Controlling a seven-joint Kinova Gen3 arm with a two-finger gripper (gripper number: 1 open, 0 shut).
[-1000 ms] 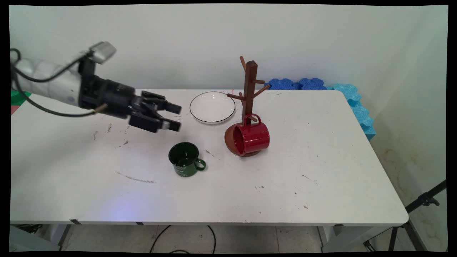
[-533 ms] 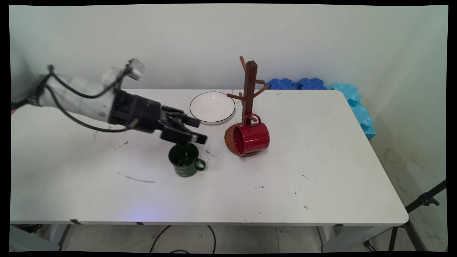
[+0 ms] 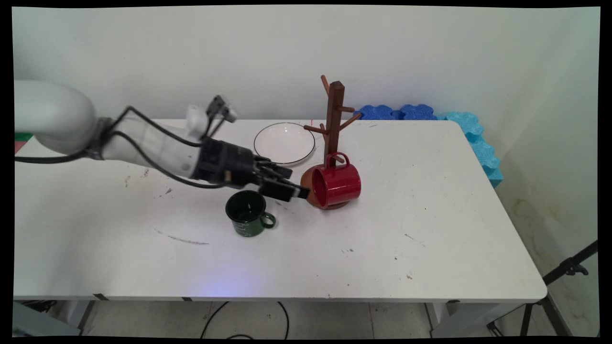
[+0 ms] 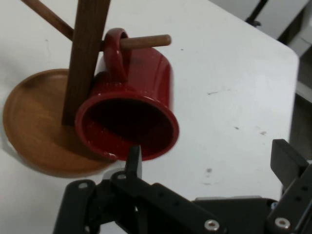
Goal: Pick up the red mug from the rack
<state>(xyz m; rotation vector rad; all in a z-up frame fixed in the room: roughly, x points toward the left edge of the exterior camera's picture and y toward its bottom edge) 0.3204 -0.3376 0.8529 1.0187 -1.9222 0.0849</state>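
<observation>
the gripper reaches in from the left of the main view, low over the white surface, with its fingertips at the open mouth of the red mug. the mug hangs by its handle on a low peg of the wooden mug tree, tipped on its side so its long axis runs nearly level and its mouth faces left, straight toward the jaws. in the hand view the jaws stand wide open and hold nothing: one finger rises just in front of the mug's lower rim (whether it touches the rim i cannot tell), the other sits far off at the right edge of the frame, so the mug lies up and to the left of the gap rather than between the fingers. the tree's round base lies under and behind the mug. a dark green mug stands upright just below the gripper in the main view, and a white plate lies beyond it, toward the wall.
</observation>
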